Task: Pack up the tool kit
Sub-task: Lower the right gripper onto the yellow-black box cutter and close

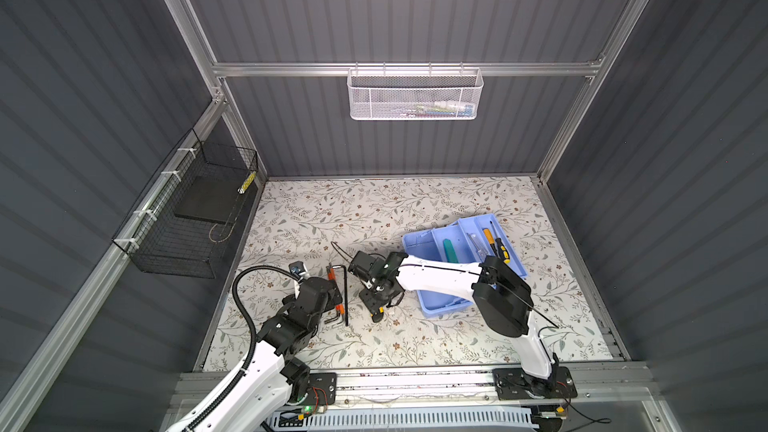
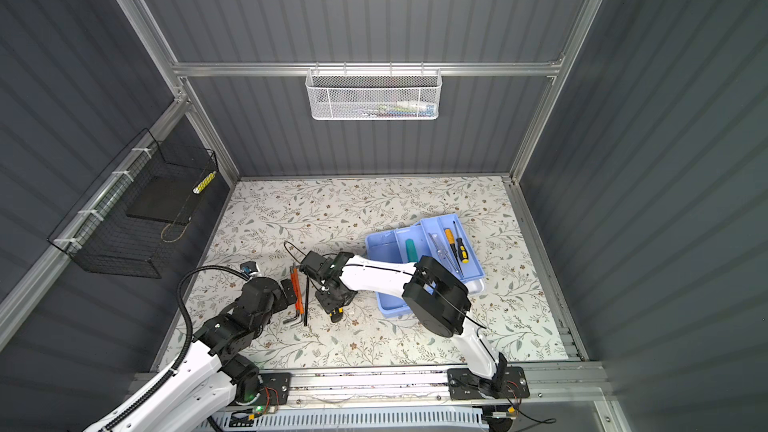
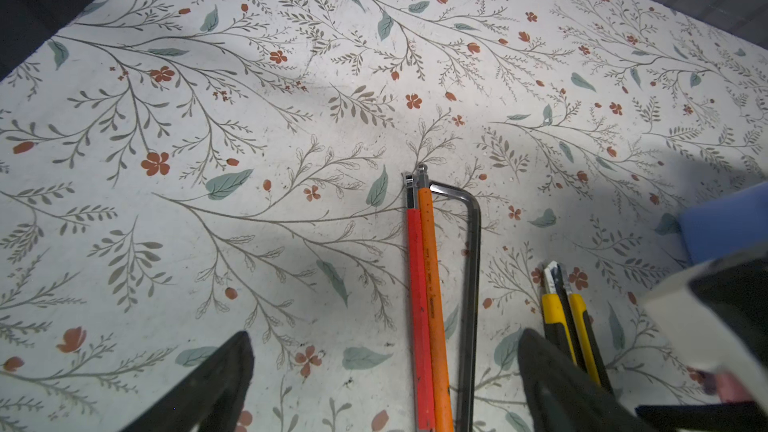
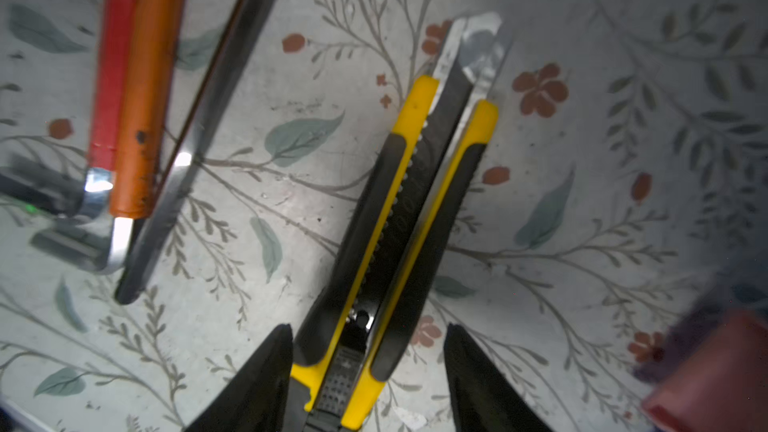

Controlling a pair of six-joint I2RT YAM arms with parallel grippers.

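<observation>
right tool [image 4: 368, 328]: jaws parted astride utility knife [image 4: 415, 184], not clamping | knife: flat on desk [image 1: 374, 209], near, left of blue tray [image 1: 419, 243], long axis between jaws | left tool [image 3: 384, 333]: wide open, empty

**Desk:** Where do the top views look from?

**Photographer:** From high at the booth's open front, steeply down toward the back wall [image 1: 395, 14]. Both top views take in the whole floral surface [image 1: 374, 209] (nearly the same frame, shifted sideways).

**Desk:** And the wrist cameras?

**Photographer:** Close in. The left wrist view looks past the left end effector [image 3: 384, 334], low along the surface. The right wrist view hangs nearer still, just above the yellow utility knife [image 4: 415, 201].

**Desk:** Shared ground?

**Photographer:** Both wrist views catch that knife and the red-and-orange hex keys [image 3: 428, 284].
</observation>
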